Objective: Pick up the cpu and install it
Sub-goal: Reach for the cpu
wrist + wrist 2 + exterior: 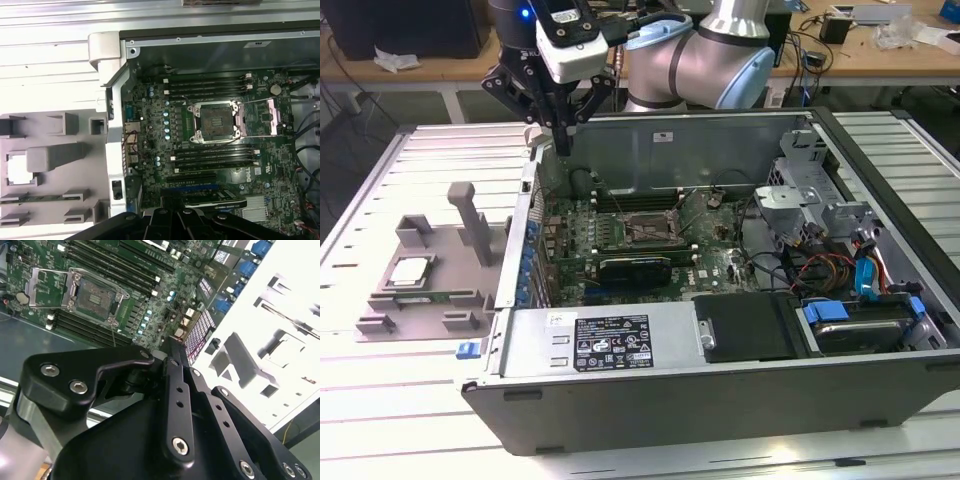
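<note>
The cpu (410, 271), a pale silver square, lies flat in a grey plastic fixture (430, 300) on the table, on the exterior view's left beside the open computer case. In the first wrist view the cpu (18, 167) appears as a bright square in the fixture (55, 160). The motherboard's socket (645, 228) stands open with its metal frame lifted, as both wrist views show (216, 121) (95, 295). My gripper (563, 143) hangs shut and holding nothing above the case's back corner, between the fixture and the socket. Its fingers (174, 347) point down over the board's edge.
The case wall (520, 250) stands between the fixture and the motherboard. A graphics card (635, 268), a power supply (610, 340), a drive cage (800, 190) and loose cables (820, 270) crowd the case. An upright grey post (470, 215) rises from the fixture. A cluttered workbench (860, 40) stands behind.
</note>
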Robot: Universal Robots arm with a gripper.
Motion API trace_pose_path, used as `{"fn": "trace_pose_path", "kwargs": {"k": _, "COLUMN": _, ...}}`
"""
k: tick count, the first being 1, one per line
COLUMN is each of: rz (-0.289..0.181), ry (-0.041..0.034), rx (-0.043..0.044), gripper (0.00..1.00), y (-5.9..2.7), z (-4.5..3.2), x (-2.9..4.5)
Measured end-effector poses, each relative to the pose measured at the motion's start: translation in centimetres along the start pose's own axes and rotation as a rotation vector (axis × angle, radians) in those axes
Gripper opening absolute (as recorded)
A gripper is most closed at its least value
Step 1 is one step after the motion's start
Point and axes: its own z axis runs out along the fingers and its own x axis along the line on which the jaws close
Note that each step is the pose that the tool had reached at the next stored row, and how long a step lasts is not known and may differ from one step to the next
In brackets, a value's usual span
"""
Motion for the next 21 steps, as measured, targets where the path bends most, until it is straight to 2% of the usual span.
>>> {"fn": "trace_pose_path", "kwargs": {"k": 11, "rz": 0.000, "ry": 0.0000, "rx": 0.0000, "gripper": 0.10, "y": 0.35, "z": 0.00, "x": 1.52}}
{"fn": "trace_pose_path", "kwargs": {"k": 16, "rz": 0.000, "ry": 0.0001, "rx": 0.0001, "gripper": 0.10, "y": 0.69, "z": 0.02, "x": 2.64}}
{"fn": "trace_pose_path", "kwargs": {"k": 21, "rz": 0.000, "ry": 0.0000, "rx": 0.0000, "gripper": 0.10, "y": 1.64, "z": 0.11, "x": 4.40}}
